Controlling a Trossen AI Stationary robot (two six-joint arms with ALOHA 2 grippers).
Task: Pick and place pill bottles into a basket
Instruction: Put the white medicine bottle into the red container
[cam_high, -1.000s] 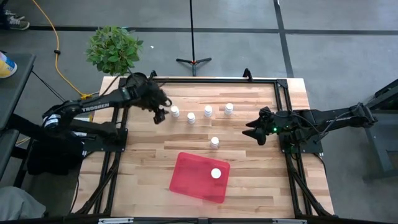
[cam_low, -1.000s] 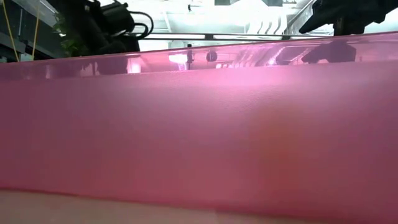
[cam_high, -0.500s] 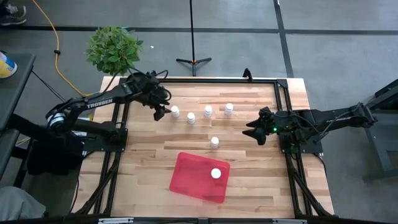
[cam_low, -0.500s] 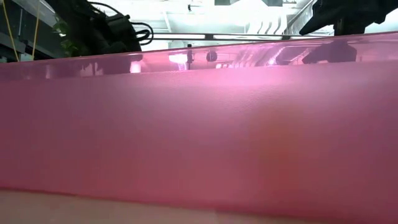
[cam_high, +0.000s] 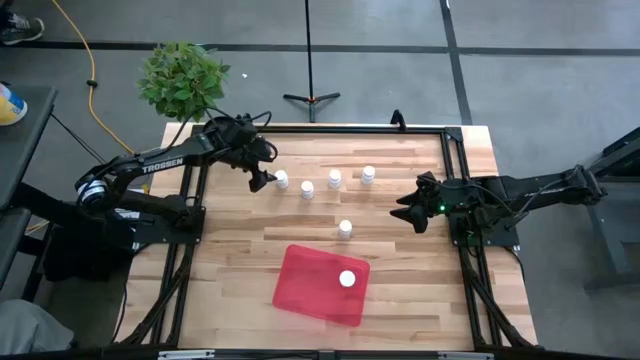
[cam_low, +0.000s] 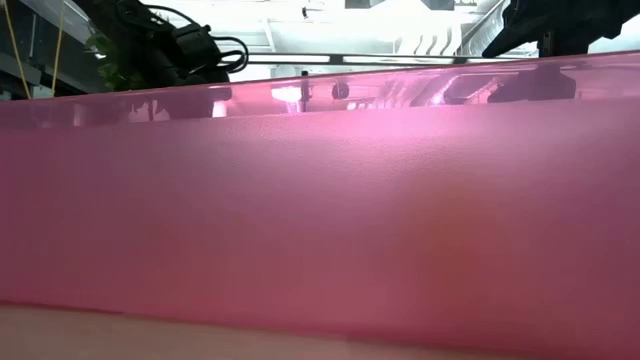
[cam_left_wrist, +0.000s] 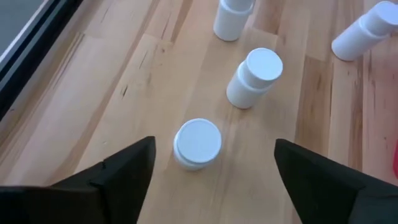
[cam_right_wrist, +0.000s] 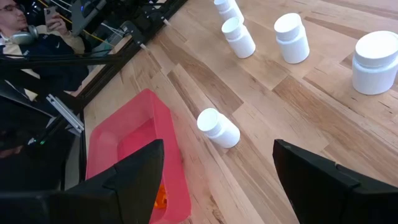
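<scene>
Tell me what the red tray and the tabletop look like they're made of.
The red tray looks like moulded plastic: uniform bright colour, rounded corners, and its wall glows translucent pink in the low view. The tabletop looks like wood, probably butcher-block, with pale strips, visible grain and a smooth satin finish.

A: what's on that wooden counter?
B: four white-capped pill bottles in a row at the far side, a fifth alone mid-counter, and the red basket near the front edge
</scene>
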